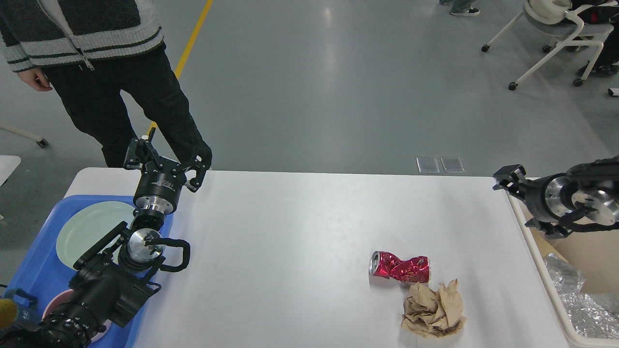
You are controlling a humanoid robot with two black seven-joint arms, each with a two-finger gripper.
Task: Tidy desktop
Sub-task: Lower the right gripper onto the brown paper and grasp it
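Observation:
The white desktop (pixel 300 227) carries a crushed red can (pixel 399 267) and a crumpled ball of brown paper (pixel 434 309) at the front right, almost touching each other. My left gripper (pixel 167 162) is open and empty, raised over the table's back left edge beside the blue tray. My right gripper (pixel 520 200) comes in from the right over the table's right edge. Its fingers are spread and hold nothing. It is well behind and to the right of the can.
A beige bin (pixel 556 309) stands against the table's right end with crushed clear plastic (pixel 585 309) in it. A blue tray (pixel 34 270) at the left holds a pale green plate (pixel 82 232). A person (pixel 96 72) stands behind the back left corner.

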